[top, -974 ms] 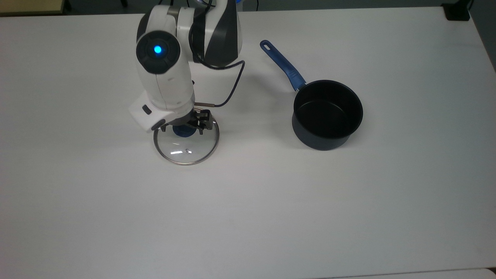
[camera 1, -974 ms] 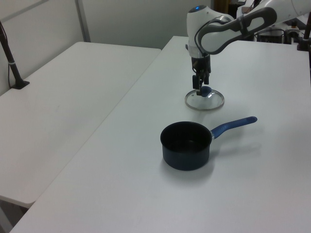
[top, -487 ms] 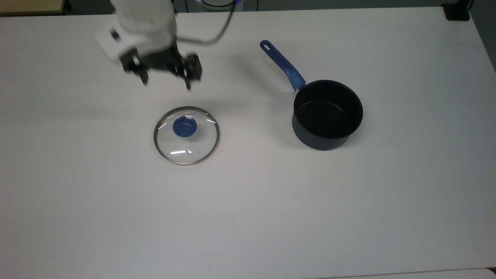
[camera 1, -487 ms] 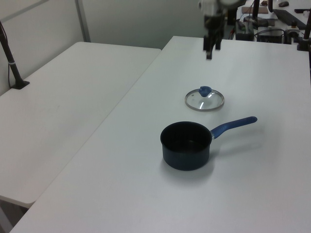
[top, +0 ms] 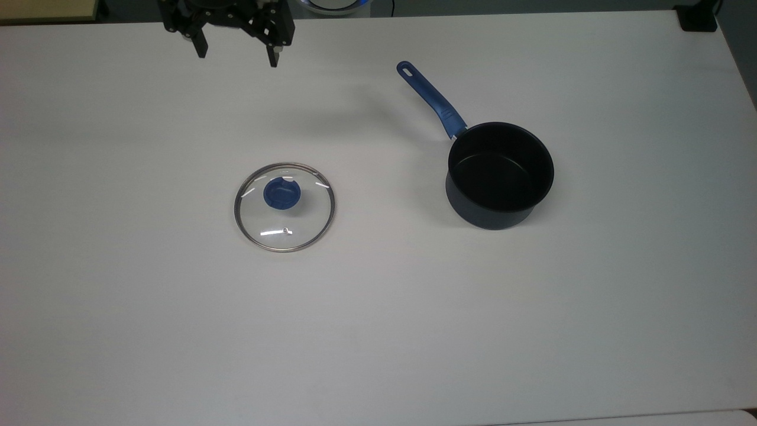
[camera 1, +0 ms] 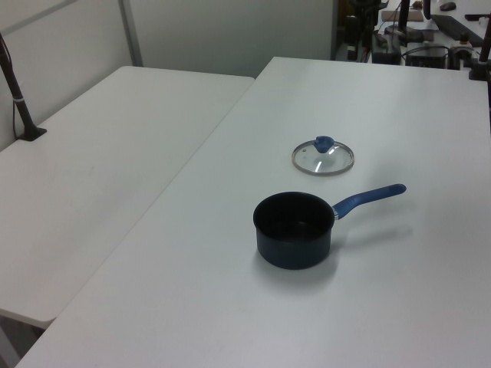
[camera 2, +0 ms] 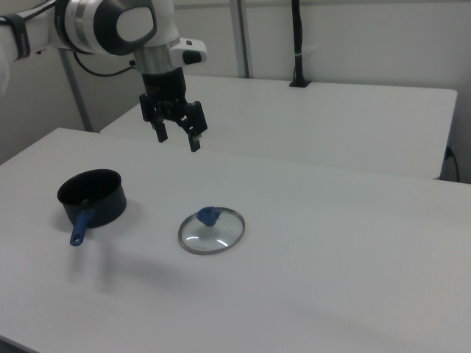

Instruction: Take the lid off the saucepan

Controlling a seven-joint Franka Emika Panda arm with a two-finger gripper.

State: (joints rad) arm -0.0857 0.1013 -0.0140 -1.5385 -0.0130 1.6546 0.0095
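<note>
Your lid [top: 284,207] lies flat on the white table [top: 378,331], blue knob [top: 281,194] up, off the saucepan [top: 500,174] and well apart from it, to the top view's left of the pan. In the right view the order flips: lid [camera 2: 212,230] at centre, saucepan [camera 2: 93,197] off to the right view's left with its blue handle [camera 2: 80,226] pointing toward the near edge. In the left view the saucepan [camera 1: 294,229] sits nearer the camera and the lid [camera 1: 323,156] farther back. The pan stands upright and open, dark inside, handle [top: 430,98] angled toward the top view's upper left. Your gripper [top: 236,54] hangs high above the table near the top view's upper left, clear of both items; in the right view the gripper [camera 2: 177,140] points down with fingers spread and nothing between them.
</note>
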